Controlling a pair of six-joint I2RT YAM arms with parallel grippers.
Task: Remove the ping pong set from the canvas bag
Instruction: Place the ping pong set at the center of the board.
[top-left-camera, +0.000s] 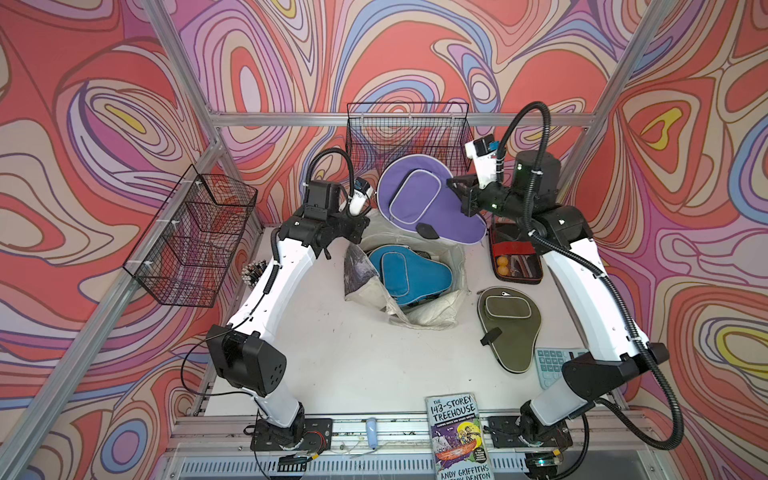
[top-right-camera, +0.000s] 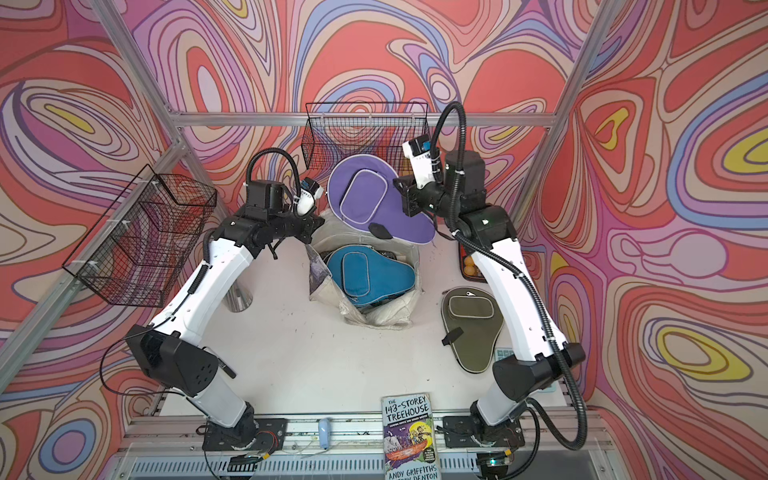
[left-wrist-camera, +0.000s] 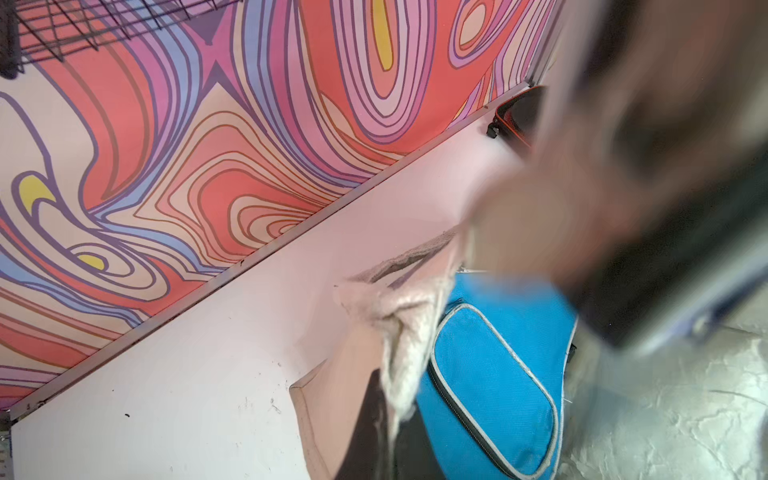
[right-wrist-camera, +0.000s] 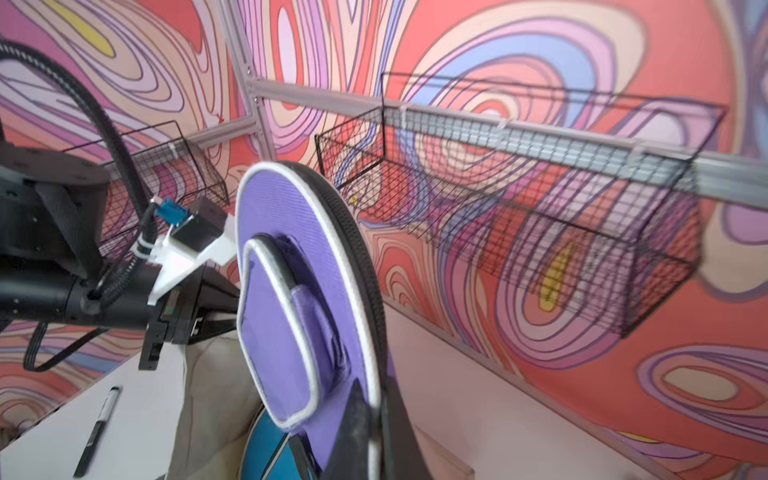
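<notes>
Purple cover (top-left-camera: 415, 197) is raised clear of the canvas bag (top-left-camera: 428, 316); your right gripper (top-left-camera: 452, 185) is clamped tight on its edge. Your left gripper (top-left-camera: 365, 222) is pinched closed on the bag's rim (cloth peaks up at the fingers (left-wrist-camera: 623, 166)). Blue cover (top-left-camera: 409, 274) lies inside the bag, just below the left fingers. Olive cover (top-left-camera: 507, 328) and case (top-left-camera: 515, 253) rest on the table (top-left-camera: 332, 353), apart from both grippers.

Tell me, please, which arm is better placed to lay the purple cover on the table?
Right: the right pincer is shut on the purple cover, held upright over the canvas bag. The left pincer seems to pinch the bag's rim, steadying it.
</notes>
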